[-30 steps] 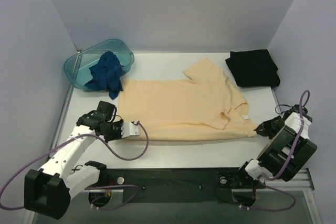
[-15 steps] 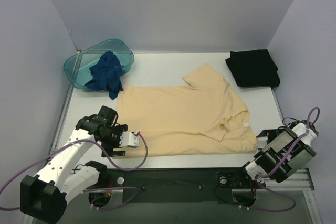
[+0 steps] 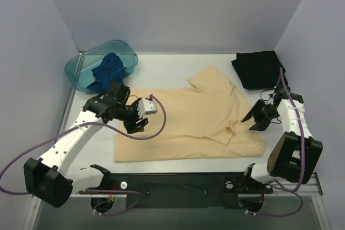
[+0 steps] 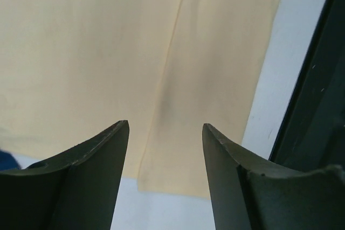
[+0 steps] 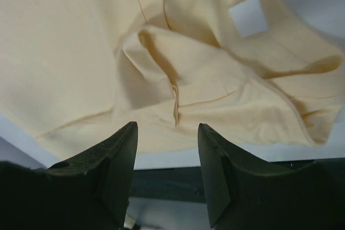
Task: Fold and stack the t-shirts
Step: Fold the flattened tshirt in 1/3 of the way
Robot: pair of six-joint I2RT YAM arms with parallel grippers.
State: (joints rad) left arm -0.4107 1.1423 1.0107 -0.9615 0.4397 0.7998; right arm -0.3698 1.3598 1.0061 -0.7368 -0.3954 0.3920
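Your pale yellow-tan cloth t-shirt (image 3: 188,122) lies spread flat across the middle of the white table (image 3: 172,68). Its long near edge runs close to the dark front rail (image 3: 178,184), and one short sleeve points toward the far wall. Your left gripper (image 3: 137,125) hangs over the shirt's left part. In the left wrist view its two dark fingers (image 4: 97,171) stand apart with nothing between them; through the gap you see smooth cloth with a faint lengthwise crease, the shirt's edge and a strip of bare table beside it. Your right gripper (image 3: 252,122) sits over the shirt's right end. The right wrist view shows its fingers (image 5: 116,160) likewise parted and empty, above a bunched, wrinkled fold of cloth near the shirt's near edge. Neither pair of fingertips touches the fabric. The black folded t-shirt (image 3: 260,69) rests at the far right corner of the table, apart from the yellow-tan one. The dark blue t-shirt (image 3: 109,75) is heaped, crumpled, in the teal translucent plastic basin (image 3: 81,68) at the far left of the table.
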